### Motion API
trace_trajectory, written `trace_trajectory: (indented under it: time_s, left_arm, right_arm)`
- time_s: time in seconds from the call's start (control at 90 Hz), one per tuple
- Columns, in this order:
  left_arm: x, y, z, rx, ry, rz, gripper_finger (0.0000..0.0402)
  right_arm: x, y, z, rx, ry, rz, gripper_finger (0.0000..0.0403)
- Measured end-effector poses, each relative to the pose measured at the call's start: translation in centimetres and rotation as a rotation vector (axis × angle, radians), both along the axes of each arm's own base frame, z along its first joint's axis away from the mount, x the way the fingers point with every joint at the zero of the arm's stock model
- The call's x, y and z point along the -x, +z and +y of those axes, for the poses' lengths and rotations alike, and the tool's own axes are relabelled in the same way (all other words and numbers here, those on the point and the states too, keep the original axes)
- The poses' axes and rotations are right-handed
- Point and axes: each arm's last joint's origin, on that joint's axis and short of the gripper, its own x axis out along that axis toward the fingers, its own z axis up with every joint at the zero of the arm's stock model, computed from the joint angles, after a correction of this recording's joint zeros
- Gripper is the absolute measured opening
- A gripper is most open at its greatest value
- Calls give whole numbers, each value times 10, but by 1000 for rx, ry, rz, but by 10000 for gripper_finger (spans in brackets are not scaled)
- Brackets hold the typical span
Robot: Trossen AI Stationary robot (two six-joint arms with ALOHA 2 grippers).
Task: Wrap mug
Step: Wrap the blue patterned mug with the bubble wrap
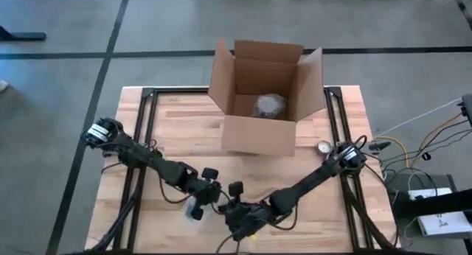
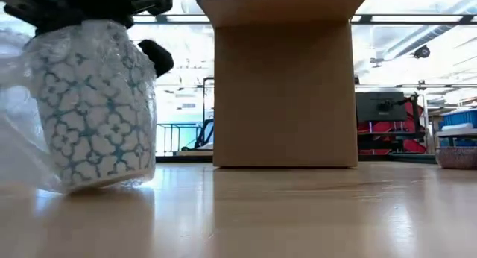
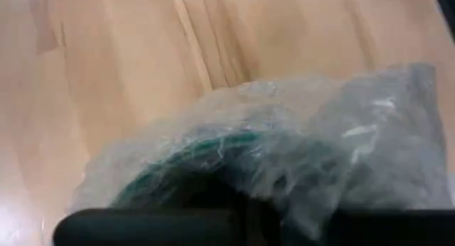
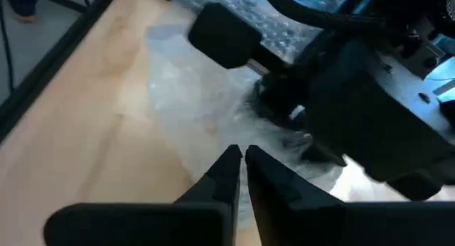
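Near the front edge of the wooden table (image 1: 169,130), the mug (image 2: 97,109), white with a teal flower pattern, stood upright inside clear bubble wrap (image 2: 19,116) that bunched out to one side. The left gripper (image 1: 198,203) sat right on top of it; I could not tell whether its fingers were apart or together, since the wrist view showed only plastic and the mug's green rim. Just to the right, the right gripper (image 4: 242,164) hovered low over a flattened patch of wrap, fingertips nearly touching, holding nothing. Farther back stood an open cardboard box (image 1: 262,100) with a wrapped bundle (image 1: 269,106) inside. A small gauge (image 1: 324,147) lay near the box's right corner.
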Motion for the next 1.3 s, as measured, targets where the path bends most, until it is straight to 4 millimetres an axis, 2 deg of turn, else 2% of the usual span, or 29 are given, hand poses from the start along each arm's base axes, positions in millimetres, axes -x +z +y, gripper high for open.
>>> trace_trajectory:
  time_s: [0.111,0.222,0.344,0.467,0.667,0.822,0.956,1.1,1.3]
  left_arm:
    - [-2,12,-2,5,-11,17,8]
    - [-4,19,-3,-17,-12,60,8]
    - [-9,15,-5,-32,-15,97,9]
    - [-15,2,-9,-58,-33,141,9]
    - [-21,-12,-12,-89,-38,203,9]
    - [-22,-11,-12,-87,-51,181,9]
    - [-22,-10,-13,-86,-62,169,9]
    - [-18,-2,-13,-84,-75,154,9]
    - [-19,6,-18,-75,-131,63,2]
  right_arm:
    - [-6,-4,-5,7,-5,-14,52]
    - [-14,-24,-9,11,-17,-4,78]
    - [-19,-38,-8,18,-25,-19,93]
    - [-22,-44,-8,13,-40,-43,95]
    - [-14,-36,-4,113,-50,-14,76]
    - [-5,-17,5,101,-31,-31,56]
    - [-3,-15,7,96,-7,-25,51]
    - [-3,-15,9,64,37,-14,69]
    - [-7,-31,15,77,72,-18,112]
